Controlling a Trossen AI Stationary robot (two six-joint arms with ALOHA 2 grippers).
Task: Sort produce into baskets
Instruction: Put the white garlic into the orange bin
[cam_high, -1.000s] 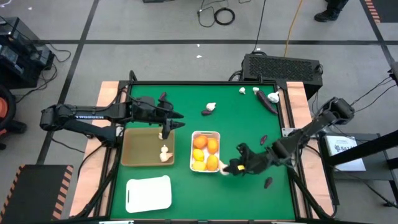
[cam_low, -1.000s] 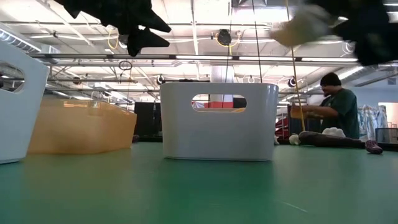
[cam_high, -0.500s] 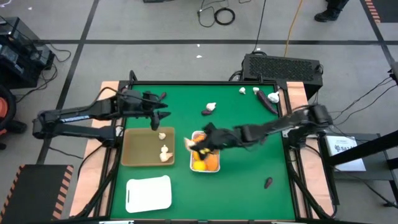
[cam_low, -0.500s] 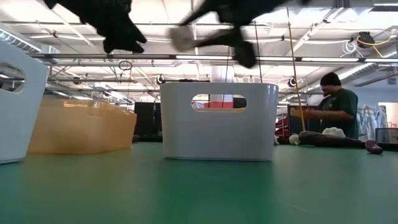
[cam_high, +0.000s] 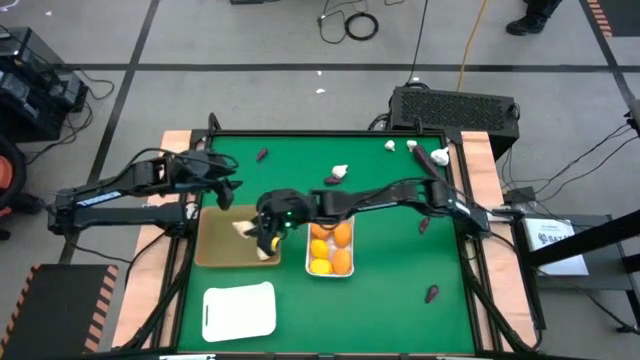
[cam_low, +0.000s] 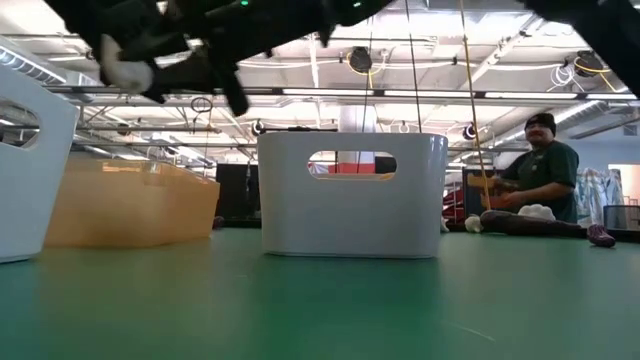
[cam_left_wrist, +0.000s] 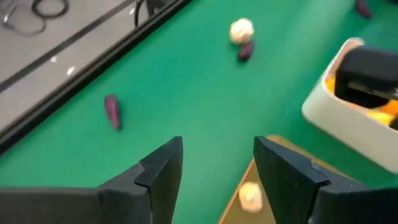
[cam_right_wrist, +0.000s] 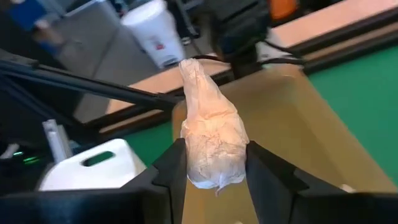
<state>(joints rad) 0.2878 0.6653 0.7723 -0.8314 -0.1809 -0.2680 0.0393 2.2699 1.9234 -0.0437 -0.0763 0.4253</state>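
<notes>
My right gripper (cam_high: 262, 232) reaches across the table and is shut on a whitish garlic bulb (cam_right_wrist: 211, 134) above the tan tray (cam_high: 215, 245). It also shows in the low view, high at the left (cam_low: 125, 72). Another garlic bulb (cam_high: 266, 252) lies in that tray. My left gripper (cam_high: 232, 190) is open and empty over the tray's far edge. A white tray (cam_high: 330, 243) holds several orange fruits. A second white tray (cam_high: 238, 310) stands near the front. Loose garlic (cam_high: 340, 172) and purple vegetables (cam_high: 330, 181) lie on the green table. My right gripper pinches the garlic bulb between its two fingers, on the two sides of its fat end (cam_right_wrist: 193, 158). The bulb's pointed stem end (cam_right_wrist: 189, 68) sticks out beyond the fingers. The bulb is lifted clear, above the tan tray.
More garlic (cam_high: 390, 146) and a purple vegetable (cam_high: 437, 160) lie at the far right corner. Single purple pieces lie far left (cam_high: 262, 154), at the right (cam_high: 424, 224) and at the near right (cam_high: 432, 293). A person stands in the room beyond the table (cam_low: 540, 170).
My right gripper has carried the garlic bulb from right of the orange-filled tray toward the table's left, over that tray, to above the tan tray. My left gripper has drawn back from over the tan tray toward the table's left and far edge.
</notes>
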